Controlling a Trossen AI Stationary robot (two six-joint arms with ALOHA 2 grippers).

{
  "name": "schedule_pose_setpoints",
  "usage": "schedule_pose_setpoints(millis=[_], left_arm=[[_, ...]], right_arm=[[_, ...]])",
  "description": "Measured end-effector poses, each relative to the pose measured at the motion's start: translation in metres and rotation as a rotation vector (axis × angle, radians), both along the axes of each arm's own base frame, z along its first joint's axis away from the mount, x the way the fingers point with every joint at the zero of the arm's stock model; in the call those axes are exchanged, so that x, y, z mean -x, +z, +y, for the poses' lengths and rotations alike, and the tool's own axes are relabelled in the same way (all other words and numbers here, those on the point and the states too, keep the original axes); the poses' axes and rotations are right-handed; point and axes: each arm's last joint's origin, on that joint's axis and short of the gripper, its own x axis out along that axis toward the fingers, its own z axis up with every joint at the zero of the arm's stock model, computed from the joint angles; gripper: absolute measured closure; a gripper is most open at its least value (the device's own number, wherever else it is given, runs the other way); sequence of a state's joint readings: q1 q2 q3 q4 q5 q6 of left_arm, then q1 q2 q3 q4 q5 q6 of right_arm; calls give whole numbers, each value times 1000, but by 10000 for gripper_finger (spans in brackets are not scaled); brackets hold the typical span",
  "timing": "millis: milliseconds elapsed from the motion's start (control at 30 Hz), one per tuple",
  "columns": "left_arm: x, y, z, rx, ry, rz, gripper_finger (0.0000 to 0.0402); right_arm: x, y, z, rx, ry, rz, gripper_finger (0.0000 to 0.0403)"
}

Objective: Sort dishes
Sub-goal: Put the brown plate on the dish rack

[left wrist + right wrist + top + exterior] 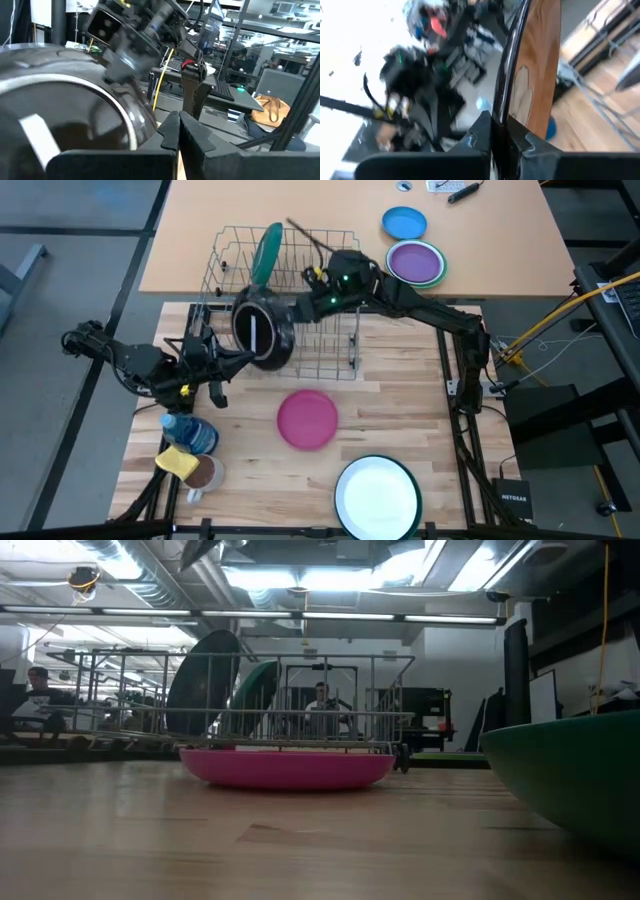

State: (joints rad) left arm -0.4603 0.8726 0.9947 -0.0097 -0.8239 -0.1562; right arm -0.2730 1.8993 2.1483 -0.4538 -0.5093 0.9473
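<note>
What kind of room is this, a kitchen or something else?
Probably a lab or workshop, not a kitchen: exposed ceiling ducts and strip lights overhead, a person at a desk behind, and a wire dish rack set on a plain wooden table.

We see two arms built of dark, nearly black segments with rounded joint housings. On the right arm, just behind the right tool (290,313), small green lights glow on the wrist housing, and a yellow tag or cable end sits beside them. Behind the left tool (222,362), a yellow patch marks the wrist, and black cables loop off the far joint. In the wrist views each tool ends in two flat, matte black fingers (192,135) with stepped, angular edges, mounted on a broad dark bar.
</note>
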Motion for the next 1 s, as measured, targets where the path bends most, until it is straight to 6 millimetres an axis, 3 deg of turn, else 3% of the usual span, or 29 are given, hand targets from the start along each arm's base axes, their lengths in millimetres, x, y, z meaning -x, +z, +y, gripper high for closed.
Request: schedule_pose_setpoints(millis=[267, 733, 1000], left_arm=[[1, 0, 2, 8, 83, 4, 401], [2, -1, 6, -28, 222, 37, 401], [3, -1, 7, -31, 240, 42, 402]], right_arm=[[-27, -25, -26, -115, -206, -1, 387], [-70, -83, -45, -225, -452, 41, 387], [-87, -104, -50, -314, -469, 7, 388]])
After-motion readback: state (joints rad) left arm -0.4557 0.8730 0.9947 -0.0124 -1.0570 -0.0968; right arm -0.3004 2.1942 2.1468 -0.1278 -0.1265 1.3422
